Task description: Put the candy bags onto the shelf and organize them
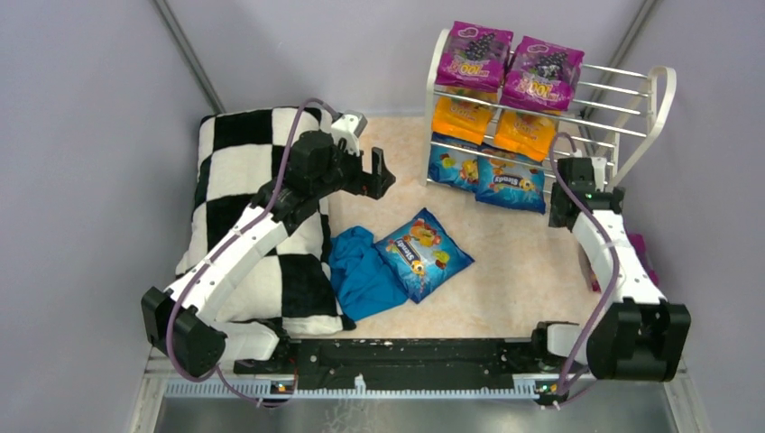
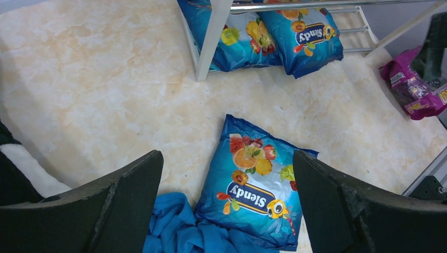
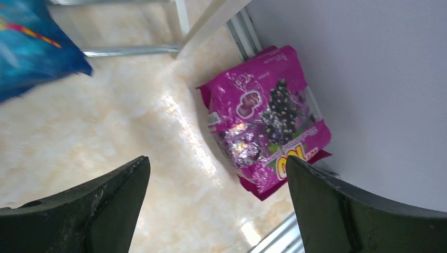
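Fingers (image 2: 121, 203) of left gripper (image 2: 226, 158) and right gripper (image 3: 217, 161) gape empty, facing glossy blue pouch (image 2: 250, 190) and crinkled purple pouch (image 3: 266, 118).

Purple bag (image 1: 645, 253) mostly hidden behind right arm (image 1: 609, 245).

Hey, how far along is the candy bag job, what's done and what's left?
Done: six bags sit on the shelf, with the purple pair on top, the orange pair in the middle and the blue pair at the bottom. In hand: nothing; the left gripper and right gripper are open. Left: the loose blue bag beside the cloth, and the loose purple bag against the wall.
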Action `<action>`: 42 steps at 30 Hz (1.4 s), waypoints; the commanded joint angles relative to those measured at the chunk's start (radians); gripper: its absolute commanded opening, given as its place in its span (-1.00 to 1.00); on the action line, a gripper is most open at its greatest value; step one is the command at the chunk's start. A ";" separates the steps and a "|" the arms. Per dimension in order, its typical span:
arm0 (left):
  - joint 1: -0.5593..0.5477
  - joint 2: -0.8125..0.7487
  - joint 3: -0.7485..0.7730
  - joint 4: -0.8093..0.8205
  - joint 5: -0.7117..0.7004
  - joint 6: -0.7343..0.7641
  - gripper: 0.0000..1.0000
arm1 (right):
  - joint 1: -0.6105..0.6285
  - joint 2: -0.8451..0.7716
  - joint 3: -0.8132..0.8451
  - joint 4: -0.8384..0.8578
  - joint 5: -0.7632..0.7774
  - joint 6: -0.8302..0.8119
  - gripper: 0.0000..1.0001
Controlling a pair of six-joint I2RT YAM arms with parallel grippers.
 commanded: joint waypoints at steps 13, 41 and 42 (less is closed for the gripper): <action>-0.018 0.021 -0.008 0.072 0.120 -0.052 0.97 | 0.018 0.405 -0.042 0.055 0.192 -0.193 0.98; -0.052 0.016 -0.004 0.047 0.026 -0.020 0.97 | -0.044 0.348 -0.148 0.267 0.073 -0.177 -0.92; -0.051 0.018 -0.003 0.046 0.024 -0.020 0.97 | -0.034 0.336 -0.146 0.263 0.076 -0.173 -0.95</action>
